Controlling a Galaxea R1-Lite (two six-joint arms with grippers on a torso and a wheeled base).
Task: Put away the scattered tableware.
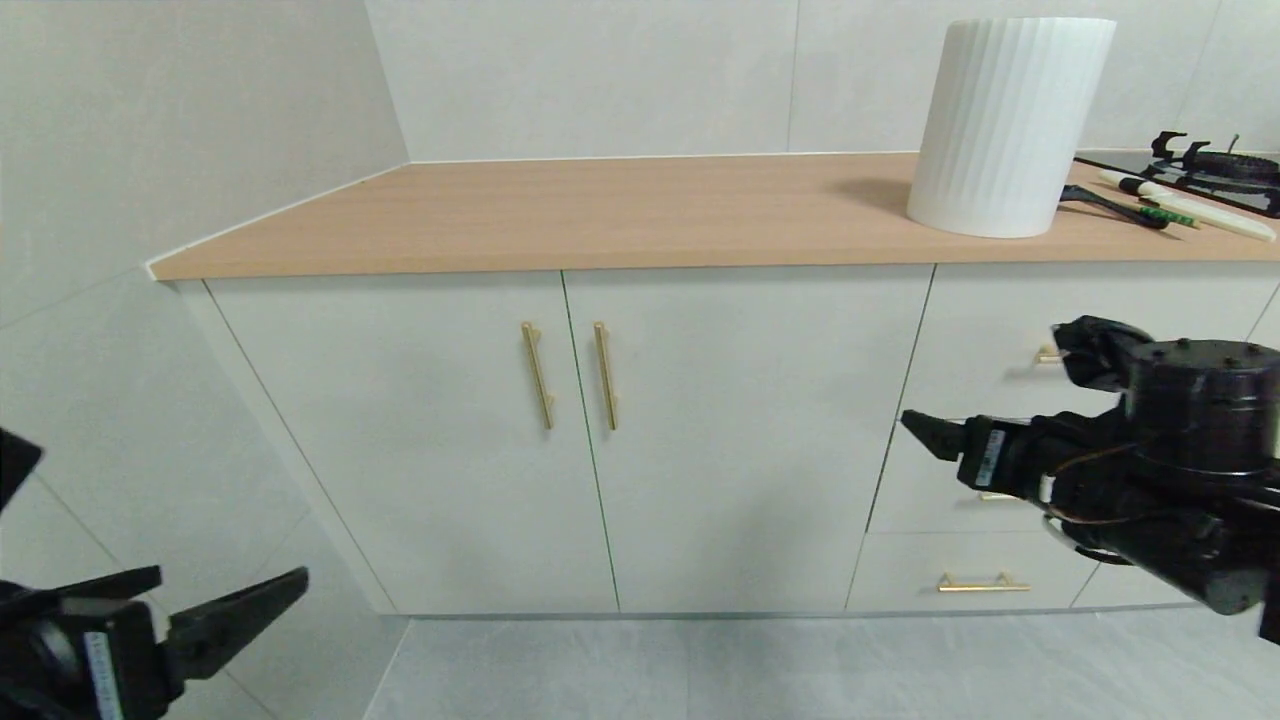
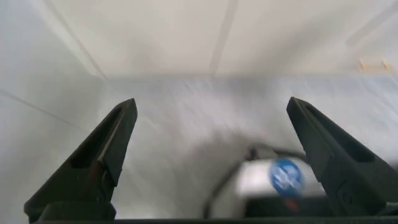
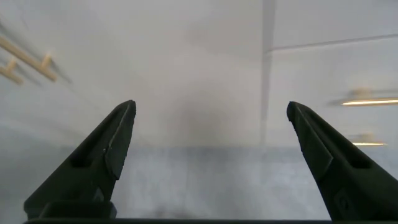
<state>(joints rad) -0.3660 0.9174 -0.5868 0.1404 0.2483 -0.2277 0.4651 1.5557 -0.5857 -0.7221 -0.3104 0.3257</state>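
Currently, note that your left gripper and right gripper hang open and empty, presumably ready for pickup, while the scattered black, green and cream utensils lie on the wooden counter beside the white ribbed holder.

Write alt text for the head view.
A white ribbed container stands at the right of a wooden countertop, utensils beside it, above white cabinets. The left gripper hangs open low down, the right gripper open before the drawers.

Wood countertop over white cabinet doors with gold handles — drawers on right, black stove grate way back.
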